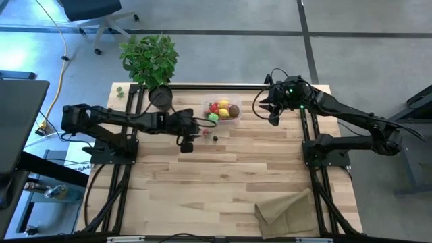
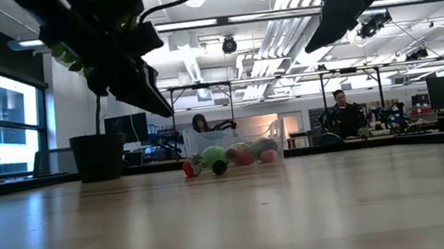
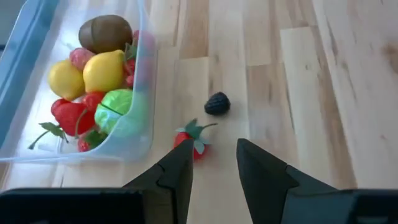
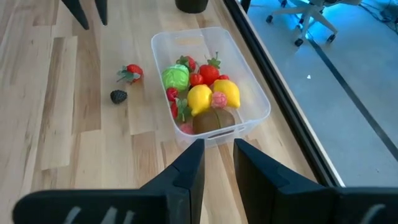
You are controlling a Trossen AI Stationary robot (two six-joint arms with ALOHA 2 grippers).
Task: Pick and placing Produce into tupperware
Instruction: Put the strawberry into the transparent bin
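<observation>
Tupperware (image 1: pixel 223 110) sits upper centre of the high view, near the far edge of the wood worktop (image 1: pixel 229 182), w/ most produce already inside: two yellow lemons (image 4: pixel 212 95), a green cabbage (image 4: pixel 176 78), a brown kiwi (image 4: pixel 211 120), a pink berry and several red berries (image 4: pixel 208 73). Two pcs are outside on the bare wood just beside the container's wall: a red strawberry (image 3: pixel 191 142) w/ green leaves and a dark blackberry (image 3: pixel 217 103), near each other but apart, not touching. Left end effector (image 3: pixel 211 163) hangs over the worktop at centre-left of the high view, just left of the tupperware; in the left wrist view its two dark fingers stand part open w/ a clear gap, nothing between them, the strawberry showing right at one fingertip; can't tell if it touches. Low view shows that arm raised above the surface, upper left of frame. Right end effector (image 4: pixel 217 158) is up in the air at upper right of the high view, right of the tupperware; in the right wrist view its fingers are narrowly apart, holding nothing, w/ the container's near wall just beyond them. Potted plant (image 1: pixel 150 59) stands at the worktop's far left corner, upper left of the high view; a tan paper bag (image 1: pixel 287 208) lies flat at lower right. In the low view two people (image 2: pixel 343 113) sit far back in the room behind the worktop.
</observation>
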